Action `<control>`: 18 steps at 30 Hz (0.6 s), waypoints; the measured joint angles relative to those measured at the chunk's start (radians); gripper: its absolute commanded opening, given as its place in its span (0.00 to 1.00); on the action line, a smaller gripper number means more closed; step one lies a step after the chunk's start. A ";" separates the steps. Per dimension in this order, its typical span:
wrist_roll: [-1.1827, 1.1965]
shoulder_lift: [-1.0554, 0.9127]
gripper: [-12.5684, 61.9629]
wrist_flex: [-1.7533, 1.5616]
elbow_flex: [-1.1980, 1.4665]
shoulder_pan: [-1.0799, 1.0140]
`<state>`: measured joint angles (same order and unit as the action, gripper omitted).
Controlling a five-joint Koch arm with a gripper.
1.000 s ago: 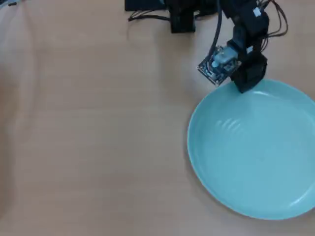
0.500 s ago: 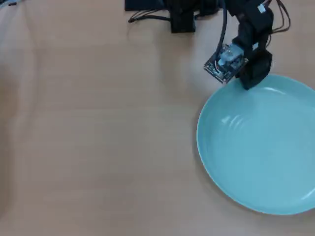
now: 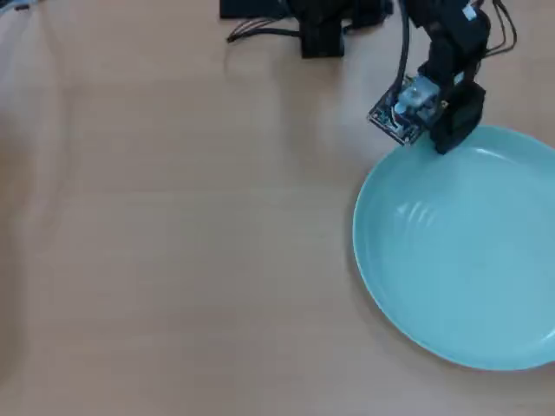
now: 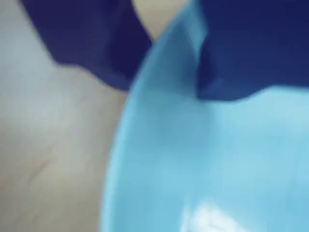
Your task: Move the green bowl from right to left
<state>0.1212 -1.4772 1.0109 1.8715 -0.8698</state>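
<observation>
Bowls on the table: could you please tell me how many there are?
1. The bowl lies at the right of the overhead view, partly cut off by the frame's right edge, its top rim between the tool's jaws.

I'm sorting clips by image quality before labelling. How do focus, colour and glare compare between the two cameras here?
Overhead view: fairly sharp with even lighting, the green bowl a pale mint with small glare streaks inside and its right edge cropped. Wrist view: strongly blurred and too close, the green bowl looks bluer, the gripper straddling its rim is only dark smears, and a soft white glare patch sits at the bottom.
</observation>
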 measured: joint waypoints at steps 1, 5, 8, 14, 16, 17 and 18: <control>0.000 0.000 0.34 0.026 -0.009 0.000; 0.000 0.002 0.42 0.104 -0.034 0.005; -0.003 0.002 0.48 0.146 -0.058 0.008; -0.005 0.003 0.57 0.199 -0.127 0.011; -0.005 0.003 0.56 0.219 -0.153 0.011; -0.005 0.003 0.56 0.233 -0.169 0.011; -0.005 0.003 0.56 0.249 -0.184 0.009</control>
<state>0.1166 -1.4742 1.2594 1.6874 -0.8606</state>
